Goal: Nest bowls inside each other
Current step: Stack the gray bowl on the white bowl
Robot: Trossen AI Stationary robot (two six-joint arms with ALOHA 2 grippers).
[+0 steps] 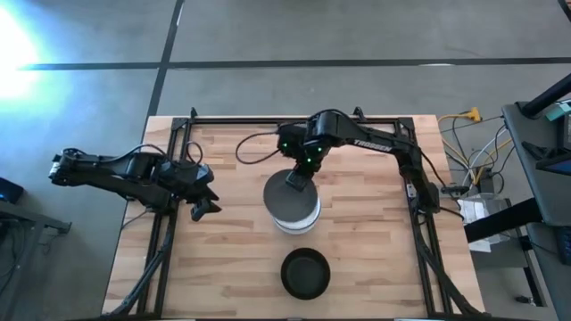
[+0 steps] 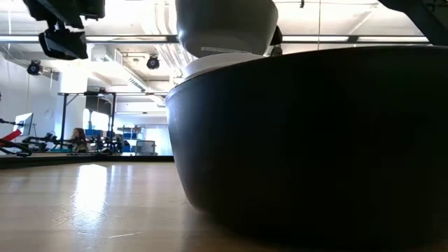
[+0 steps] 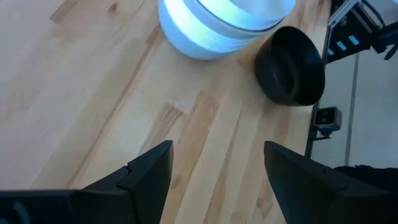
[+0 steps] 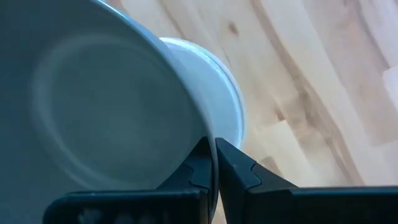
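Looking down from overhead, I see the right gripper [image 1: 295, 181] over the middle of the table [image 1: 232, 267], its jaws closed on the rim of a grey bowl [image 1: 284, 193]. That bowl is held just above a stack of white bowls [image 1: 297, 217] standing at the table's centre. In the right wrist view the fingers [image 4: 233, 167] pinch the bowl wall, with the white stack directly beneath.

A black bowl [image 1: 305, 272] sits alone on the wood near the front edge, apart from the stack. In the low view it stands close to the camera and blocks most of the scene; only the top of the stack and the raised bowl show above it.

My left gripper [image 1: 203, 207] waits at the left side of the table, jaws open and empty, well apart from the bowls.
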